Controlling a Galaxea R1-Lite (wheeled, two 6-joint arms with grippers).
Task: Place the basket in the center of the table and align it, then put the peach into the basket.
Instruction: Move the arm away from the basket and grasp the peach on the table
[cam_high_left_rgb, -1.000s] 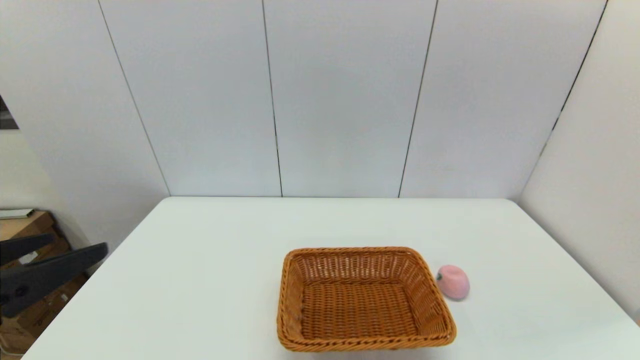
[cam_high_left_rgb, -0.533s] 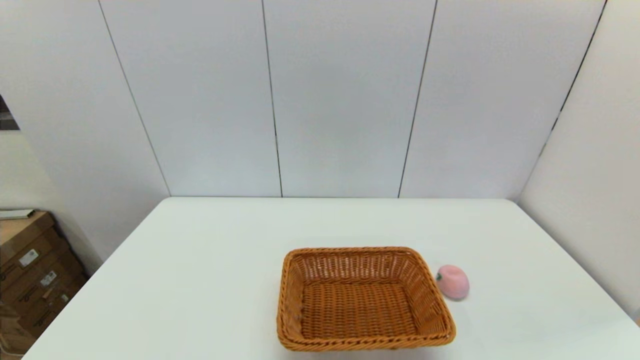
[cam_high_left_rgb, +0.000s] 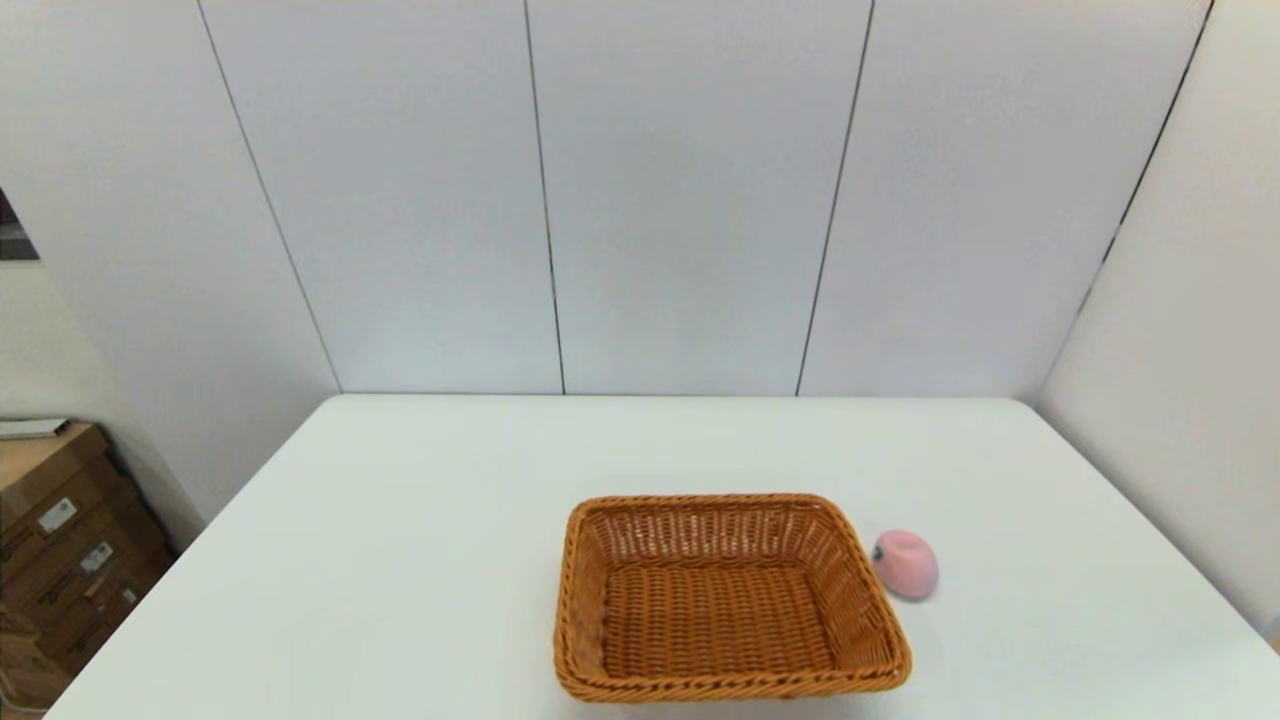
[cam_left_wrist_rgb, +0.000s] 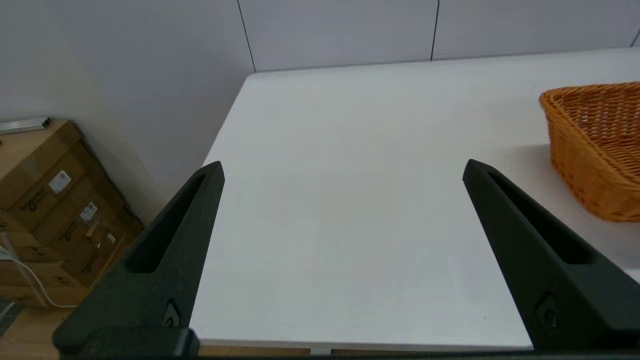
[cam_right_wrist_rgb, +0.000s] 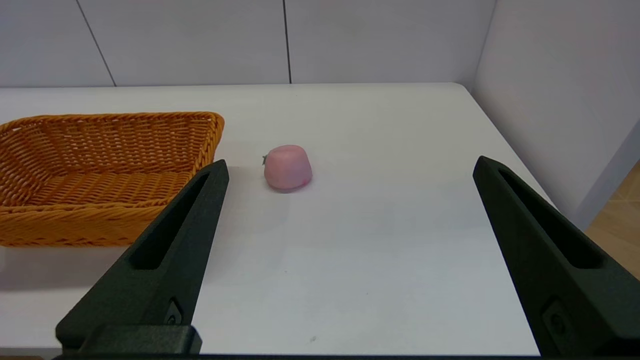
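The head view looks forward and down from above the near edge of the table, taking in the whole basket and the wall panels behind it. The left wrist view sits low at the table's near left edge, facing the far wall across bare tabletop; only the basket's left end enters it, with cardboard boxes off the table's left side. The right wrist view sits low at the near right edge, facing the far wall, close to the peach. All three views share the basket.
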